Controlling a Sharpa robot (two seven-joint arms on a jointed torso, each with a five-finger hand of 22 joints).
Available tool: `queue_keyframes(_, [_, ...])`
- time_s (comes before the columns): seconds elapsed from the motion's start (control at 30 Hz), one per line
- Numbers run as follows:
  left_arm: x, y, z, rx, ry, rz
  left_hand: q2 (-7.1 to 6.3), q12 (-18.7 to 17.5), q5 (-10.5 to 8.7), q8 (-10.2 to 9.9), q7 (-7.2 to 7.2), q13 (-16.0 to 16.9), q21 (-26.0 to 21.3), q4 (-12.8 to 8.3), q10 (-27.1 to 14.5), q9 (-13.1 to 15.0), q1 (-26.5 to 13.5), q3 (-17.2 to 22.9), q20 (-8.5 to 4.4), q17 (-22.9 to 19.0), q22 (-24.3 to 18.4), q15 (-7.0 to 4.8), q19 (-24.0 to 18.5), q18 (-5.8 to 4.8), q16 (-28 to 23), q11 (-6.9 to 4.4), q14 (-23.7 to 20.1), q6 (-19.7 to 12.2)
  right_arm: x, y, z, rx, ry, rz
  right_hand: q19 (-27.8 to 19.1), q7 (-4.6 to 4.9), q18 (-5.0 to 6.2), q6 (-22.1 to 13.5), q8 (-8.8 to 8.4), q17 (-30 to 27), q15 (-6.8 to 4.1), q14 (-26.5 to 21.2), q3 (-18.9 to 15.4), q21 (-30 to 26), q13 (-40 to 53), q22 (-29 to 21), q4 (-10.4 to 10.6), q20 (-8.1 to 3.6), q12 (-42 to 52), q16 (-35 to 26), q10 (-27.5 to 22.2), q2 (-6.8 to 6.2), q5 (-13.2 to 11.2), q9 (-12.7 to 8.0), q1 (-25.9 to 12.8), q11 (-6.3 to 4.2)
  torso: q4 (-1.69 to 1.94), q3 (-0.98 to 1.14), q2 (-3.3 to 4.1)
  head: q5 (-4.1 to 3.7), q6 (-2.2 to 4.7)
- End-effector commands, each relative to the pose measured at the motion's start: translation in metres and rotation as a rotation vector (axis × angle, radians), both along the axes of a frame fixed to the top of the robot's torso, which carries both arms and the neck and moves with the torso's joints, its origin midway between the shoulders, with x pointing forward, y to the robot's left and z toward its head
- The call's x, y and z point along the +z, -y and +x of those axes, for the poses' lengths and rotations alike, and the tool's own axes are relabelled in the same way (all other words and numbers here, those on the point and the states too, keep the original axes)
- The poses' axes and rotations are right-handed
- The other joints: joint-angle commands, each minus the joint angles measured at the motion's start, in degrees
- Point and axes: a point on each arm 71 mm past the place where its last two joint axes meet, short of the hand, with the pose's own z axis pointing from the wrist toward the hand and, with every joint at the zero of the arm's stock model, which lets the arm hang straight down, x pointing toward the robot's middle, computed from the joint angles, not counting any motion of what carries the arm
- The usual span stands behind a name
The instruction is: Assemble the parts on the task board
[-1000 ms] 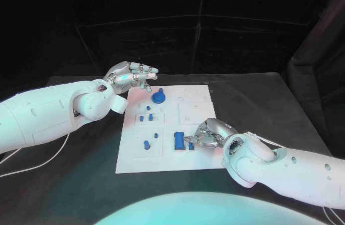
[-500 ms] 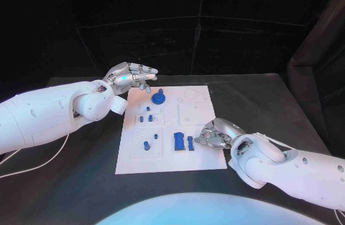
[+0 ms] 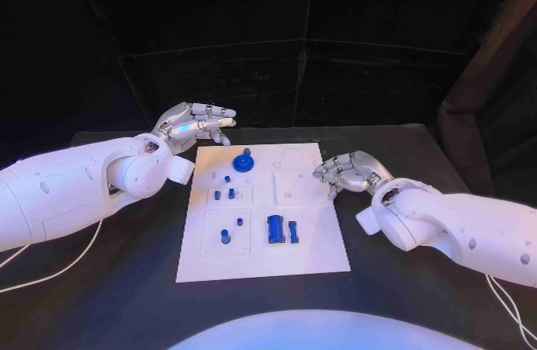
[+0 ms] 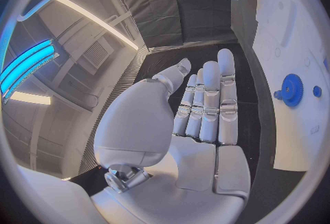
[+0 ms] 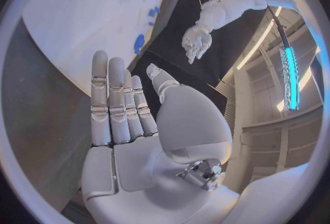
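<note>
The white task board (image 3: 313, 249) lies mid-table. On it a blue gear (image 3: 243, 162) stands near the far edge. A long blue block (image 3: 275, 229) and a slimmer one (image 3: 293, 232) lie side by side nearer me, with several small blue pieces (image 3: 225, 195) to their left. My left hand (image 3: 196, 123) hovers off the board's far left corner, fingers straight, holding nothing; the left wrist view shows its hand (image 4: 206, 108) empty beside the gear (image 4: 292, 89). My right hand (image 3: 344, 171) is at the board's right edge, fingers apart and empty, as in the right wrist view (image 5: 124, 108).
Black table (image 3: 414, 156) surrounds the board, with bare surface to the right and toward me. White cables (image 3: 45, 272) trail from the left arm over the table's left side. A dark curtain backs the table.
My right hand has moved away from the blue blocks and drawn back to the board's right edge, farther from me. The slimmer block stays beside the long one. The left hand has barely moved.
</note>
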Motion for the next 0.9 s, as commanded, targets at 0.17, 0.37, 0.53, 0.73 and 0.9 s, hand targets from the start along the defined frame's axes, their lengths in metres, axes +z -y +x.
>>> queue_keyframes(0.17, [0.002,-0.013,0.012,0.117,0.043,-0.074,0.3,-6.7,-0.1,-1.3,0.46,-0.6,-12.1,1.1,-0.7,-0.2,-1.1,1.8,3.33,-10.4,-7.6,3.79,-11.5,-0.47,-21.8,1.67,-7.7,-0.4,0.013,0.014,0.047,-0.051,0.066,0.365,-7.9,1.02,0.73,2.1,-6.92,-15.9,4.4,-8.9,1.7,-17.6,-18.4,-10.7,-2.5,5.24,-13.8,-21.7,2.4,0.12,-3.5,-5.8,1.3,2.71,-0.16,-0.81,-2.1,-0.58,3.37])
queue_keyframes(0.37, [-0.007,-0.02,0.021,0.197,0.079,-0.061,-1.04,-11.0,-0.24,-2.6,1.21,-0.6,-19.1,2.3,-1.6,-0.2,-2.9,-1.0,6.56,-15.8,-12.4,6.94,-18.4,-0.7,-32.1,3.23,-12.4,-0.8,0.011,0.016,0.075,-0.069,0.105,0.394,-7.8,0.82,0.86,3.9,-11.55,-25.2,6.57,-9.8,1.8,-25.1,-26.6,-15.5,-5.4,7.5,-20.8,-31.1,5.6,1.3,-4.1,-9.3,2.0,4.03,-0.3,-0.57,-3.26,-0.89,6.15])
queue_keyframes(0.53, [-0.019,-0.021,0.024,0.248,0.094,-0.053,-0.14,-14.3,-0.3,-4.0,0.8,-0.5,-22.3,3.5,-1.5,-0.1,-3.0,-5.4,8.93,-19.3,-15.4,7.61,-20.4,0.93,-37.8,3.81,-11.1,-0.9,0.007,0.014,0.089,-0.053,0.112,0.412,-3.1,1.19,0.74,5.2,-13.05,-27.7,5.45,-3.9,0.8,-25.7,-29.1,-16.0,-6.3,6.05,-23.0,-31.6,7.4,2.17,-4.7,-10.6,1.5,3.24,-0.08,-0.39,-3.8,-0.49,8.21])
queue_keyframes(0.73, [-0.024,-0.015,0.021,0.201,0.041,-0.03,5.27,-17.5,-3.1,-8.4,-3.18,-4.1,-28.2,4.8,-21.8,-3.9,-28.9,-11.7,3.1,-22.9,-19.1,4.29,-36.3,-2.85,-42.8,0.11,-29.5,-20.8,0.005,0.015,0.087,-0.114,0.105,0.343,-24.7,-2.71,-2.96,-14.1,-17.06,-31.1,-0.98,-26.6,-3.2,-29.6,-32.9,-20.0,-3.3,1.38,-28.6,-37.2,-14.0,0.16,-7.6,-15.6,-24.9,-0.14,0.27,-0.19,-3.4,-0.53,8.13])
queue_keyframes(0.9, [-0.026,-0.004,0.013,0.229,0.038,-0.022,5.27,-22.5,-3.1,-8.4,-4.63,-4.1,-28.2,4.8,-29.1,-3.9,-38.3,-13.8,1.02,-24.1,-20.4,3.08,-42.0,-3.77,-44.4,-1.25,-36.2,-27.9,0.011,0.008,0.077,-0.147,0.121,0.373,-32.7,-4.08,-3.94,-21.0,-17.06,-36.1,-0.98,-35.0,-4.4,-30.9,-32.9,-20.0,-2.0,-0.18,-28.6,-37.2,-21.7,0.16,-12.5,-15.6,-34.0,-1.24,2.36,1.15,-3.62,-0.31,9.94])
